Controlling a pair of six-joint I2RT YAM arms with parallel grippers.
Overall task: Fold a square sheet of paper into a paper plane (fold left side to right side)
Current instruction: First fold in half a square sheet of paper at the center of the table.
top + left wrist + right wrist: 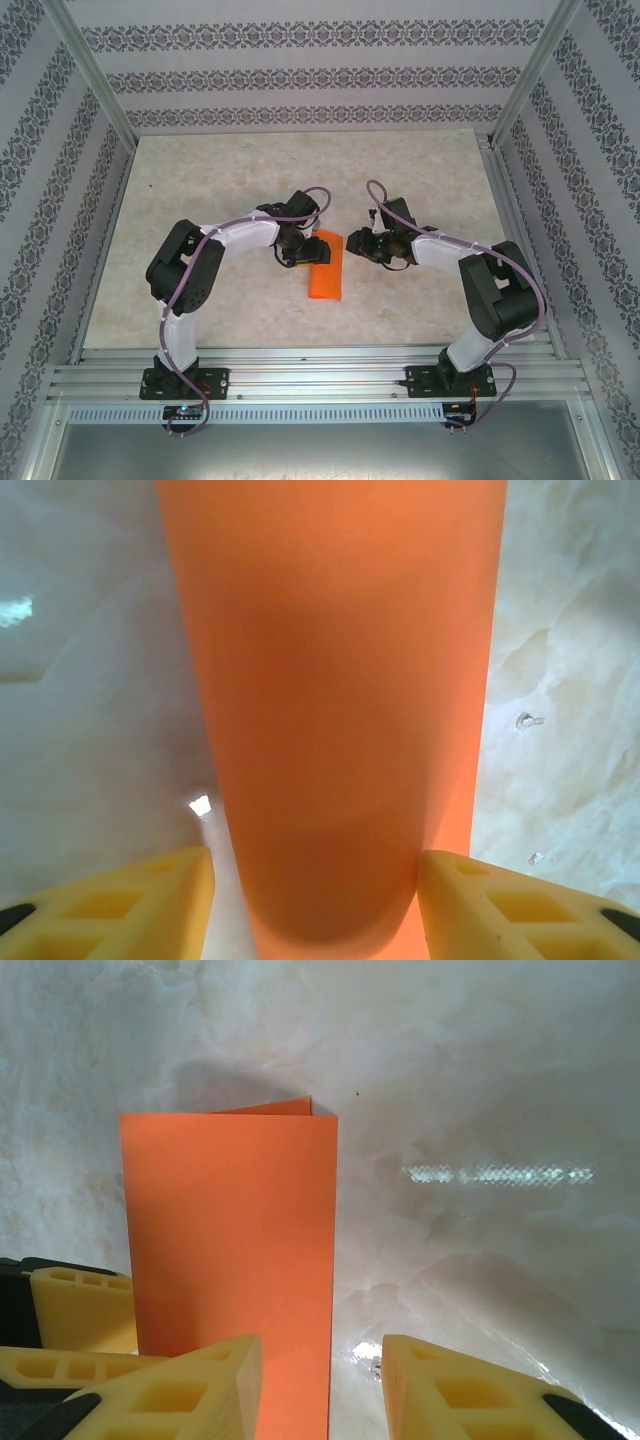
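A pale, marble-patterned counter [200,200] is being viewed inside an aluminium frame [95,80], boxed in by walls [300,40] papered in grey floral bands. The square sheet of paper [326,272], bright orange, is lying near the middle of the counter between the two arms. It is doubled into a narrow rectangle, its long side running away from the bases. The left end effector [298,248] is being held low over the sheet's far left part, jaws about half open and set astride it. From the left wrist, the orange surface is being seen bulging between the yellow fingers [130,905]. It is touching the right-hand one, while a sliver of counter is showing by the other, so nothing is judged clamped. The right end effector [362,243] is being held just beside the sheet's far right corner, jaws partly open, with bare counter showing in the gap. The paper's long edge is running in by one finger [190,1390], and no hold is being taken. Handling is being judged as follows: very light, thin and limp, likely to slide on the smooth counter and to be marked by any hard pinch. The upper layer is lifting slightly at the far end, so spring-back is expected. A free edge or corner is judged the best place to take hold, with the rest being pressed flat. No brand, label or writing is being made out anywhere.
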